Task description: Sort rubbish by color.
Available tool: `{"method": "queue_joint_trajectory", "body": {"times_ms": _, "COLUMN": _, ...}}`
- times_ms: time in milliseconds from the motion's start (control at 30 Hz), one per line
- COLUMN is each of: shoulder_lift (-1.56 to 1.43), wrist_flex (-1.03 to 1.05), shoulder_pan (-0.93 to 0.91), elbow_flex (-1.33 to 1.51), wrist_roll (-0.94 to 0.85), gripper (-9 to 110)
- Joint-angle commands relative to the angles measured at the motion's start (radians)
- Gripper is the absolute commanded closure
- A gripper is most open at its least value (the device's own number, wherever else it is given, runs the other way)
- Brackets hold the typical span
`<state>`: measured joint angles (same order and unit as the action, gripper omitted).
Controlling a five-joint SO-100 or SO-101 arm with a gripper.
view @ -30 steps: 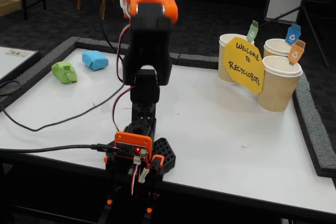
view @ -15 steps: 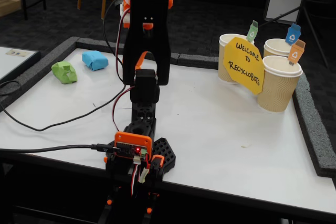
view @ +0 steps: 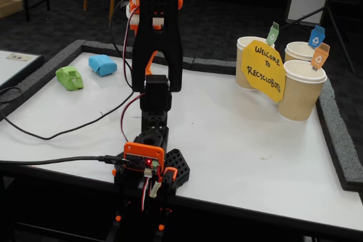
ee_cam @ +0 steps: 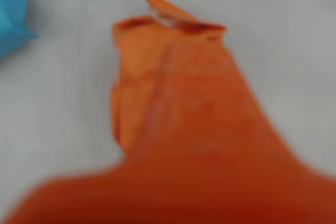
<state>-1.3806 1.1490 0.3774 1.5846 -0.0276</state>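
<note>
The wrist view is badly blurred. An orange wad (ee_cam: 139,72) lies on the white table right in front of the camera, and a broad orange finger (ee_cam: 220,150) rises from the bottom edge and merges with it. The blue wad (ee_cam: 10,14) shows at the top left corner. In the fixed view the blue wad (view: 102,64) and the green wad (view: 69,77) lie at the table's far left. The arm (view: 156,43) stands mid-table and leans away, hiding the gripper and the orange wad behind it. Whether the jaws hold anything cannot be made out.
Three beige ribbed cups stand at the far right: one with a green tag (view: 247,55), one with a blue tag (view: 299,50), one with an orange tag (view: 302,94). A yellow sign (view: 264,69) leans on them. Cables (view: 57,134) trail across the left. Grey foam (view: 334,134) edges the table.
The arm's upper part has swung over and away from the fixed camera, so its orange head now shows mostly the black back. The wads and cups have not moved.
</note>
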Motion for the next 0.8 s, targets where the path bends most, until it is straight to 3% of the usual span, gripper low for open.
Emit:
{"method": "queue_joint_trajectory", "body": {"times_ms": 0, "shoulder_lift": -0.009, "wrist_flex": 0.011, "shoulder_pan": 0.026, "elbow_flex": -0.130, "wrist_roll": 0.005, "gripper": 74}}
{"method": "queue_joint_trajectory", "body": {"times_ms": 333, "shoulder_lift": 0.086, "wrist_flex": 0.048, "shoulder_pan": 0.038, "elbow_flex": -0.161, "wrist_roll": 0.005, "gripper": 63}}
{"method": "queue_joint_trajectory", "body": {"times_ms": 767, "shoulder_lift": 0.179, "wrist_flex": -0.021, "shoulder_pan": 0.005, "elbow_flex": -0.229, "wrist_roll": 0.005, "gripper": 73}}
